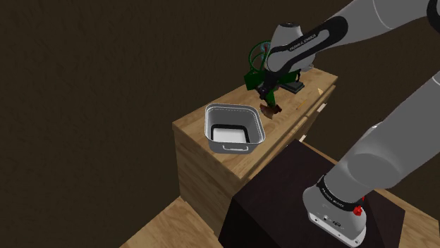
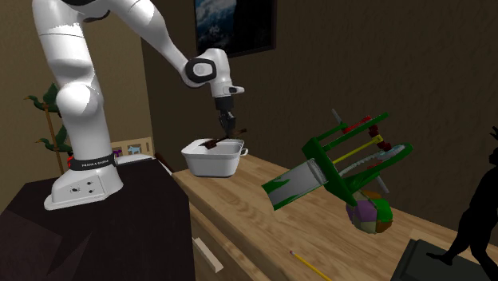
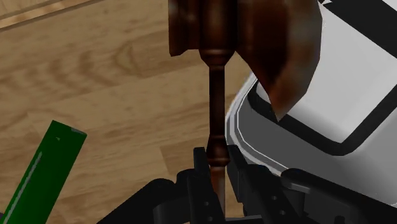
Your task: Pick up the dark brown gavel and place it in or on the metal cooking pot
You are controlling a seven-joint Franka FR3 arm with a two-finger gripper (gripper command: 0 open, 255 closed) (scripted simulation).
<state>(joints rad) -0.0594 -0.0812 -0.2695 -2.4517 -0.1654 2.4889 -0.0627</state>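
The dark brown gavel (image 3: 216, 95) is held in my gripper (image 3: 216, 167), which is shut on the thin handle. In the shoulder view the gripper (image 1: 267, 94) holds the gavel (image 1: 271, 108) just above the wooden top, close to the far right corner of the metal pot (image 1: 214, 120). The pot is square-sided with rounded corners, pale inside, with nothing in it. In the second exterior view the gavel (image 2: 214, 143) hangs at the pot's (image 2: 209, 165) far rim, under the gripper (image 2: 230, 126). From the wrist, the gavel's head overlaps the pot's rim (image 3: 245, 124).
The pot stands on a wooden cabinet (image 1: 194, 151). A green framed tool (image 2: 335, 164) leans further along the top, its green frame (image 3: 41, 175) close beside the gripper. A multicoloured ball (image 2: 371, 215) and a pencil (image 2: 311, 266) lie beyond it. The dark stand (image 1: 282, 204) is alongside.
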